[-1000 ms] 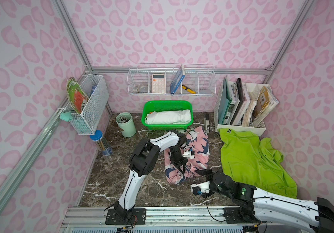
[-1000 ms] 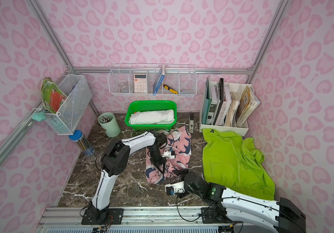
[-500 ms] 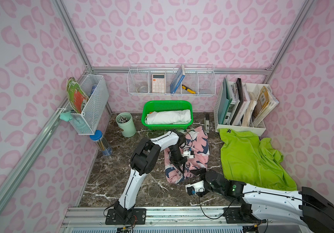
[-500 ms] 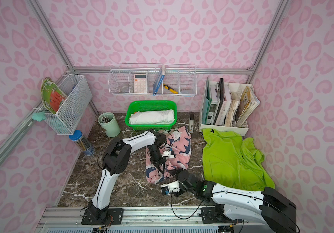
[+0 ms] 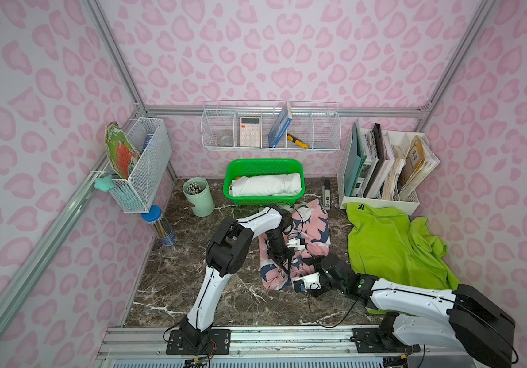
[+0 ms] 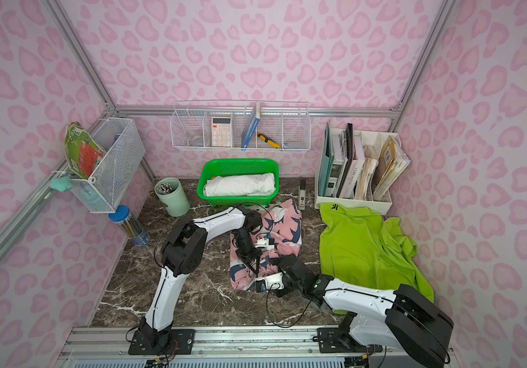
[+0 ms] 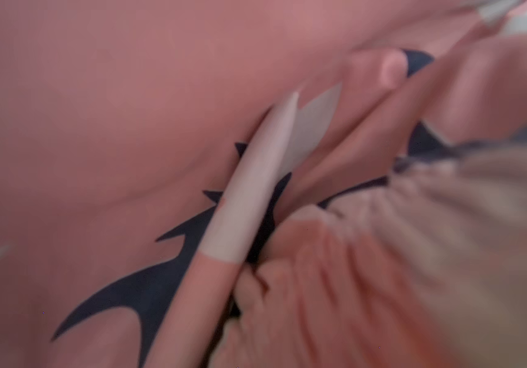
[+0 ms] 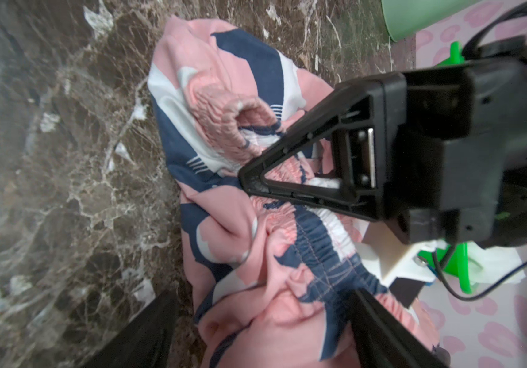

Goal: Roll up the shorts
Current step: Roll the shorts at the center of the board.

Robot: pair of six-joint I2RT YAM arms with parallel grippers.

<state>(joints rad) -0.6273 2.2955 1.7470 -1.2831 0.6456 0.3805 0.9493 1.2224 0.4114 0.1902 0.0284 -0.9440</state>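
Backdrop: pink leopard-spot walls enclosed a dark brown marble tabletop.
Wire basket: a white mesh basket hung on the side wall, well to the left of the left gripper.
Cup: a mint-green cylindrical cup holding pens stood beyond the left gripper and to its left.
Bin: a bright green plastic basket with a white rolled cloth inside sat beyond the left gripper, by the back wall.
Left gripper: it pointed down with its jaws closed, pinching the gathered elastic waist of the pink pair. Its wrist view was filled with blurred pink cloth.
Pink pair: the pink shorts with navy-and-white shark print lay crumpled on the marble under the left gripper, their bunched near end between the two grippers.
Right gripper: the right gripper sat low, just right of the left one. Its jaws were spread wide and held nothing, with one finger over bare marble and one over the cloth.
Green pair: the plain lime-green shorts lay spread on the marble to the right of the right gripper, apart from the pink shorts.
Rack: a white file rack of books stood beyond the right gripper, touching the green pair's far edge.
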